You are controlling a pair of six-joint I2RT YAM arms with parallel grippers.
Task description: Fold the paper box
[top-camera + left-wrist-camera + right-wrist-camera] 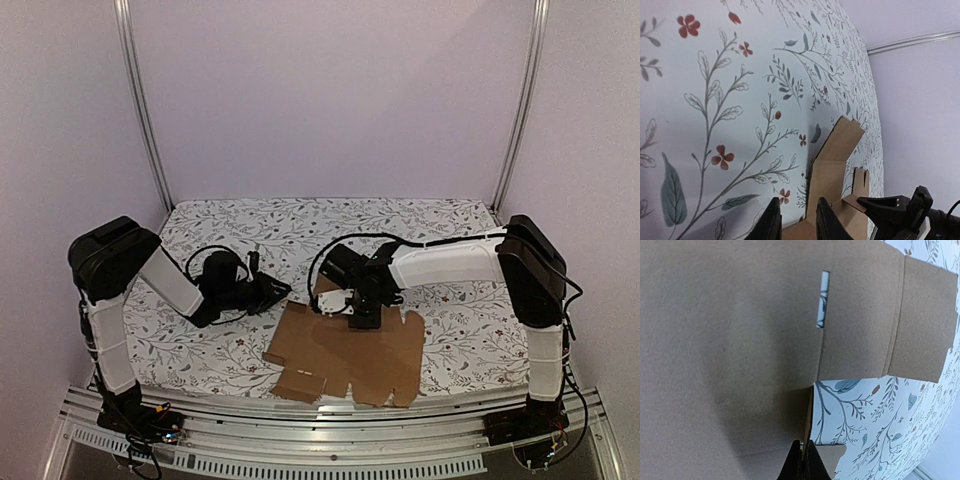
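Right gripper (801,460) fingertips at bottom centre of its wrist view, pressed together, with a thin edge of the box (730,340) running down between them. Reads as a pinch on that edge

Box: brown die-cut sheet, mostly flat on the cloth (220,350), lower centre of top view, tabbed lower edge near the front rail (450,420). Narrow slot (823,299) shows cloth through it, upper centre of right wrist view. Upper edge is off the cloth: left wrist view has a flap (840,145) standing up at centre right

Left gripper (796,222) at bottom of its view, fingers a little apart, nothing clearly held between them. In top view it lies just beside the sheet's upper left corner. Touching or not, cannot tell

Stage, as judged: early. No panel folded over, only one edge raised

Risks:
- the pinch is on a thin edge, so a pull out of line with the crease could tear it or let it slip
- left jaws hold nothing, so nothing pins the sheet. A lift by the right could drag the whole sheet over the cloth instead of bending it at the crease
- sheet sits near the front, so a drag that way could push the tabs over the rail
- narrow left opening gives little margin for catching the flap, and a miss would shove it flat
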